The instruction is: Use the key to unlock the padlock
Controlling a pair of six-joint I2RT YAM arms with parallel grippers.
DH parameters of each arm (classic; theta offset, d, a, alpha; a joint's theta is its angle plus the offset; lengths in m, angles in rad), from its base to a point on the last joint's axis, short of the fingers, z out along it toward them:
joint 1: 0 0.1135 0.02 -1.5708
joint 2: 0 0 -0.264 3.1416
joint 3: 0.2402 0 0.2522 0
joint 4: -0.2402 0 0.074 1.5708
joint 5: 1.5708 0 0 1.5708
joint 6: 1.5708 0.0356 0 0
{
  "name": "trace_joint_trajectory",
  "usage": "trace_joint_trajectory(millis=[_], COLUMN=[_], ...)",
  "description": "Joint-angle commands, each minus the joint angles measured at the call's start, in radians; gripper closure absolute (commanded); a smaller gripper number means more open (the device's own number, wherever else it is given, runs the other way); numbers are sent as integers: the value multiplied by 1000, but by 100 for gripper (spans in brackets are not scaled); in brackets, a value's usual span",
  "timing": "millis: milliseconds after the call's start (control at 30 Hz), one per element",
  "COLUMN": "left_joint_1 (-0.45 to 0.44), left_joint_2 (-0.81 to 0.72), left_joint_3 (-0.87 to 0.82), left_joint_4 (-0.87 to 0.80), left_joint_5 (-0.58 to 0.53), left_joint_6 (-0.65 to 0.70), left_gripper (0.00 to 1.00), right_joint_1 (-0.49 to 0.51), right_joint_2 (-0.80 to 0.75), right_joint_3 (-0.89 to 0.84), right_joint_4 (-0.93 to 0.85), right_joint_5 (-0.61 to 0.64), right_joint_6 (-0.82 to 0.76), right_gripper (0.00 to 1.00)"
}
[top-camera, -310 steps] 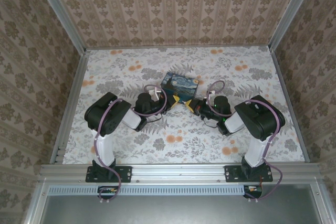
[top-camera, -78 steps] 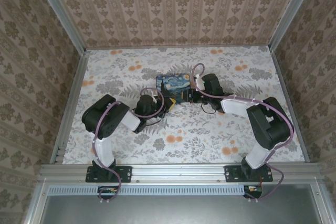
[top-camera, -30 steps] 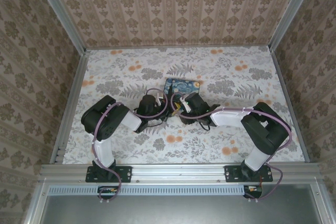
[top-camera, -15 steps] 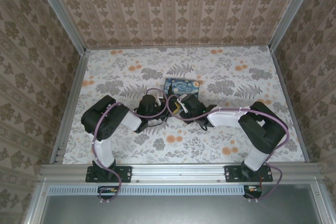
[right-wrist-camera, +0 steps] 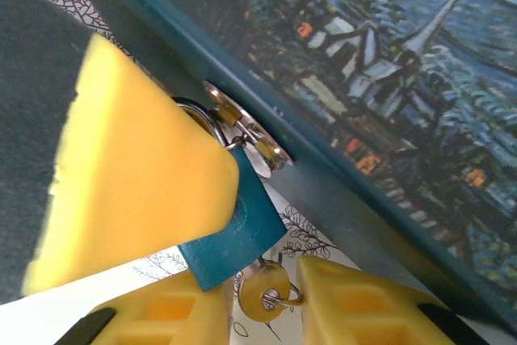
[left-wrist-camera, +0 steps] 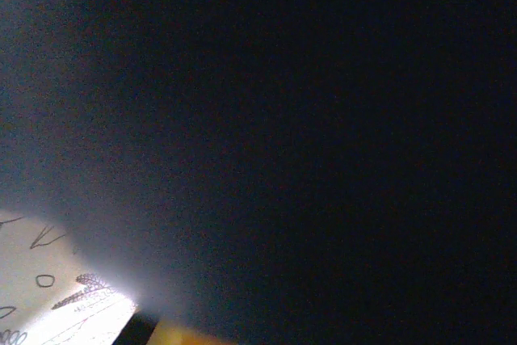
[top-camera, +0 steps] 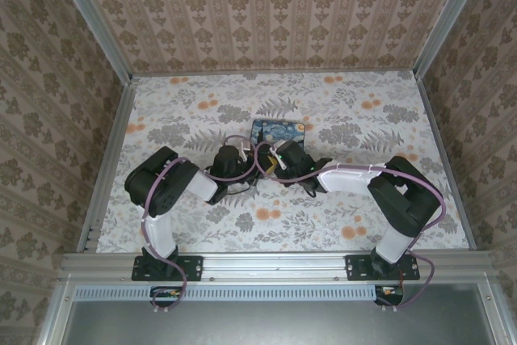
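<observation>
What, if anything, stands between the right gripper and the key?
Nothing visible. The key sits under the padlock, right in the gap between the fingers of the right gripper. Another yellow pad covers the padlock's upper left part, not the key.

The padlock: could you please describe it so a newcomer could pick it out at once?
Find the starry-night tin in the right wrist view; a metal hasp sits on its side wall. The padlock hangs from that hasp, partly behind a yellow pad. Unlike its yellow neighbours, it is a small flat teal block with the key at its lower end.
</observation>
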Motion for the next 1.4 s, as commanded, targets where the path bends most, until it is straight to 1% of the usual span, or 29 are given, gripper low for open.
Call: trace_joint_trajectory(millis=[0, 133, 200, 233, 300, 367, 433, 500, 633, 667, 733, 833, 933, 1033, 1200, 1233, 1333, 1367], left_joint_1=[-13, -15, -14, -14, -13, -12, -10, -6, -2, -2, -1, 2, 3, 5, 4, 4, 2, 2], left_joint_2=[-9, -7, -6, -4, -4, -3, -4, -4, -3, -2, -3, -5, -3, 1, -10, -16, -41, -51], left_joint_3=[-1, -2, -3, -4, -6, -8, -11, -13, -14, -14, -13, -15, -13, -8, -3, -3, -3, -4], left_joint_4=[-19, -17, -16, -15, -14, -13, -11, -13, -14, -14, -14, -14, -16, -17, -47, -58, -102, -114], left_joint_5=[55, 56, 56, 56, 53, 51, 47, 45, 44, 43, 43, 38, 38, 40, 45, 47, 45, 44], left_joint_6=[20, 20, 20, 21, 20, 24, 28, 30, 32, 33, 33, 36, 38, 42, 69, 79, 111, 121], left_gripper=[100, 100, 100, 100, 100, 100, 100, 100, 100, 100, 100, 100, 100, 100, 100, 98, 83, 80], right_joint_1=[-7, -17, -35, -52, -99, -165, -220, -257, -280, -280, -282, -282, -282, -285, -298, -301, -307, -308], right_joint_2=[16, 29, 20, 13, -4, -16, -21, -28, -43, -45, -53, -78, -102, -112, -69, -55, -22, -15], right_joint_3=[71, 77, 71, 63, 37, 0, -42, -78, -110, -114, -121, -143, -167, -187, -184, -178, -163, -159], right_joint_4=[56, 58, 70, 82, 124, 199, 285, 352, 388, 388, 385, 372, 369, 374, 426, 439, 489, 502], right_joint_5=[26, -5, -60, -109, -239, -411, -532, -600, -632, -635, -634, -624, -609, -587, -589, -591, -603, -599], right_joint_6=[0, 19, 50, 76, 146, 243, 330, 397, 443, 445, 447, 445, 448, 453, 494, 506, 548, 561], right_gripper=[76, 87, 95, 100, 100, 100, 100, 100, 100, 98, 79, 62, 53, 47, 46, 46, 46, 46])
